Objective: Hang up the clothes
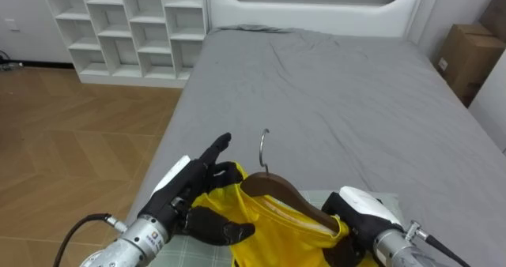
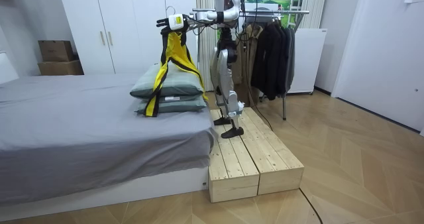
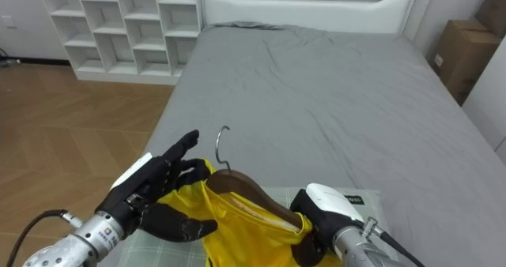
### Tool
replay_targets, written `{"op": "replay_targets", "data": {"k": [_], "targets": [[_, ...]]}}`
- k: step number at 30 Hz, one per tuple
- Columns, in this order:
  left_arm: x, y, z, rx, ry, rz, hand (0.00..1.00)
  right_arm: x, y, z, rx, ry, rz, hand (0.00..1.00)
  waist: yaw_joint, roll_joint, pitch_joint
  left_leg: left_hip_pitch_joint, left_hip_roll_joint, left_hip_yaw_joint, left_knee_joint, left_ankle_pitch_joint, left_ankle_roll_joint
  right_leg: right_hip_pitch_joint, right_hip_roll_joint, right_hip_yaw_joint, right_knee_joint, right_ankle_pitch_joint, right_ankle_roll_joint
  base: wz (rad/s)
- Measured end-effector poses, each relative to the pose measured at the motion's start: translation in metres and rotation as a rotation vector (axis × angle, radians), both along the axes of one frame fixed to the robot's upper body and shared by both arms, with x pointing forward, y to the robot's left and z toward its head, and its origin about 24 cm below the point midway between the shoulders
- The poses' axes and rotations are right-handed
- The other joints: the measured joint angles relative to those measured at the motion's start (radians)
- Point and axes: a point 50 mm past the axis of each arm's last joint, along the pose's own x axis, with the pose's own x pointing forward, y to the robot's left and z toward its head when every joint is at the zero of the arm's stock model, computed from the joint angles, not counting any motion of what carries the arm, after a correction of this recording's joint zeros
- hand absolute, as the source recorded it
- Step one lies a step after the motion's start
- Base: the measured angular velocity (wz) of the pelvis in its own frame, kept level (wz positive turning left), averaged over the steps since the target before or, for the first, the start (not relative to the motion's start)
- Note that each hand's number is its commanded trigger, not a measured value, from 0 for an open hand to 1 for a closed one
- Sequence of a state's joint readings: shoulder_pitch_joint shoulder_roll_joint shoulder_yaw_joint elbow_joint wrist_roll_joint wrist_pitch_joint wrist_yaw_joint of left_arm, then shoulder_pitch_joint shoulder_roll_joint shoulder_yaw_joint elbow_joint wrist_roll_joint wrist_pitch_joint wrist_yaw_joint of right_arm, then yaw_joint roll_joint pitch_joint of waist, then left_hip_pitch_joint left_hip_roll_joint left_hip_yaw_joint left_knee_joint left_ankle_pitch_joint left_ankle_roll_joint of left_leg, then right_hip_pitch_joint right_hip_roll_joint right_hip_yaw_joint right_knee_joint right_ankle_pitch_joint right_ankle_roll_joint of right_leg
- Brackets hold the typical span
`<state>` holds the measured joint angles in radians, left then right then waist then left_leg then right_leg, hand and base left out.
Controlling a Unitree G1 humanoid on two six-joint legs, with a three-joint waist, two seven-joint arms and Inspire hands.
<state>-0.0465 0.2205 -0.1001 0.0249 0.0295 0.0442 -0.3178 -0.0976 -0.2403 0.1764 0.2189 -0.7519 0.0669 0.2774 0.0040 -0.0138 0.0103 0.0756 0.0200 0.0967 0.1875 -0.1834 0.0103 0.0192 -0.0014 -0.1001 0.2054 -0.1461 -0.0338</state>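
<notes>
A yellow garment (image 1: 254,229) hangs on a brown wooden hanger (image 1: 278,193) whose metal hook (image 1: 263,147) points up. My left hand (image 1: 186,196) is at the garment's left shoulder; the upper fingers stretch forward, while the thumb and lower fingers open at the yellow cloth. My right hand (image 1: 362,210) is shut round the hanger's right end, with cloth bunched under it. In the room view I stand on a wooden platform (image 2: 252,151) at the foot of the bed, holding the garment (image 2: 173,58) high so that it dangles over two stacked pillows (image 2: 169,88).
The grey bed (image 1: 332,93) stretches ahead to a white headboard (image 1: 316,2). White cube shelves (image 1: 126,26) stand at the left and a cardboard box (image 1: 468,55) at the right. Behind me, a clothes rack (image 2: 278,12) holds dark clothes (image 2: 273,52).
</notes>
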Motion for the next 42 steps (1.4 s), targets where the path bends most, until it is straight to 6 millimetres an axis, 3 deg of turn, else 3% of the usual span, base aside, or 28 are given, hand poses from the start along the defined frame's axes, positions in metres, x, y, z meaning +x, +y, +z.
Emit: {"op": "replay_targets", "data": {"k": [17, 25, 29, 34, 42], "targets": [[-0.001, 0.007, -0.008, 0.034, 0.041, -0.006, 0.0, 0.0, -0.002, 0.002, -0.008, 0.01, 0.005, 1.0, 0.0, 0.025, -0.0001, 0.0, -0.001, -0.005, 0.0, 0.0, 0.0, 0.001, -0.001, -0.003, -0.001, 0.0, 0.0, 0.0], [-0.004, 0.044, -0.014, 0.165, 0.073, 0.096, 0.0, 0.002, -0.021, 0.007, -0.067, -0.001, -0.027, 1.0, 0.004, 0.056, -0.0022, 0.01, -0.001, -0.005, 0.0, 0.0, 0.0, 0.013, 0.001, -0.007, -0.002, 0.0, 0.0, 0.01], [-0.009, 0.063, -0.022, 0.2, 0.11, 0.174, 0.0, 0.003, -0.033, 0.011, -0.068, -0.019, -0.065, 1.0, 0.003, 0.055, -0.0015, 0.011, -0.001, -0.007, 0.0, 0.0, 0.0, 0.014, 0.0, -0.01, -0.001, -0.003, -0.004, 0.0], [-0.03, 0.088, -0.034, 0.23, 0.171, 0.274, 0.0, -0.004, -0.054, 0.011, -0.093, -0.009, -0.119, 1.0, 0.01, 0.055, -0.0015, 0.029, -0.002, -0.007, -0.008, 0.0, 0.0, 0.028, 0.004, -0.005, -0.002, -0.005, -0.003, -0.02], [-0.047, 0.113, -0.059, 0.239, 0.298, 0.379, 0.0, -0.007, -0.065, 0.013, -0.097, -0.016, -0.161, 1.0, 0.028, 0.05, -0.0006, 0.037, -0.003, -0.008, -0.019, 0.0, 0.0, 0.033, 0.003, 0.003, -0.003, -0.009, -0.001, 0.02]]}}
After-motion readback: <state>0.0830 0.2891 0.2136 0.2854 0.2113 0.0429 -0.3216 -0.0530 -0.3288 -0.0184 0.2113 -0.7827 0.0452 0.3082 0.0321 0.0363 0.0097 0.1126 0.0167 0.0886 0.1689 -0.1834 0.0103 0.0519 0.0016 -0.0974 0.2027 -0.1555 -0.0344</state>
